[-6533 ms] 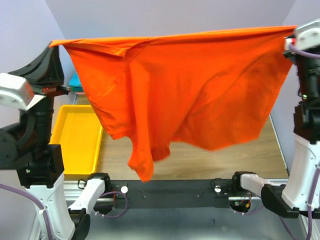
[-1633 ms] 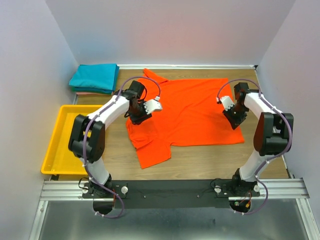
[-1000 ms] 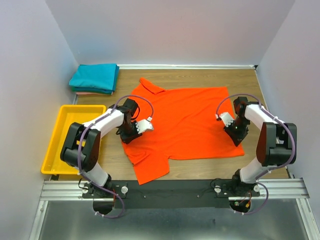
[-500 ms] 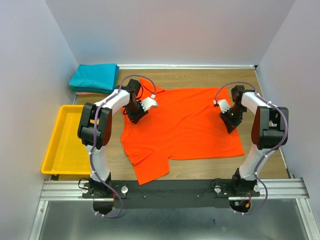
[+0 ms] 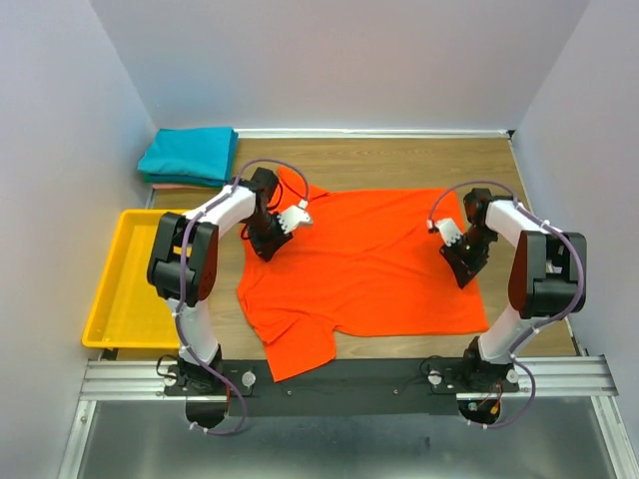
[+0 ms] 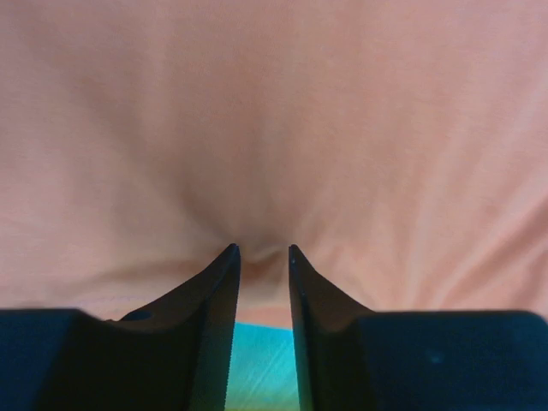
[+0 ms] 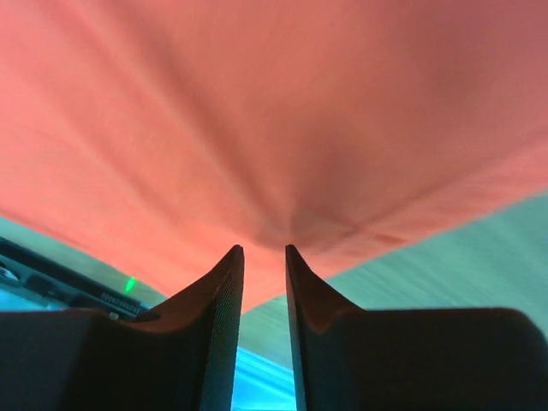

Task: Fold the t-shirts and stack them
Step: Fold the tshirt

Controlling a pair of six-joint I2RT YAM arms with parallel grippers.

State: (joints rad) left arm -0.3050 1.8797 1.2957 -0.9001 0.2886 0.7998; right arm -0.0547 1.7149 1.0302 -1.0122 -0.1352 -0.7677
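- Orange-red t-shirt (image 5: 369,264) is spread mid-table (image 5: 399,160); laying-out is judged in hand.
- Its side edges are pinched by the narrowed left gripper (image 5: 270,242) and right gripper (image 5: 466,265).
- Release, then a first fold, is called for.

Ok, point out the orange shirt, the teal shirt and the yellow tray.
orange-red t-shirt (image 5: 369,264), top external view, middle of its body.
teal t-shirt (image 5: 188,153), top external view, top of the folded cloth.
yellow tray (image 5: 125,284), top external view, its bare floor.
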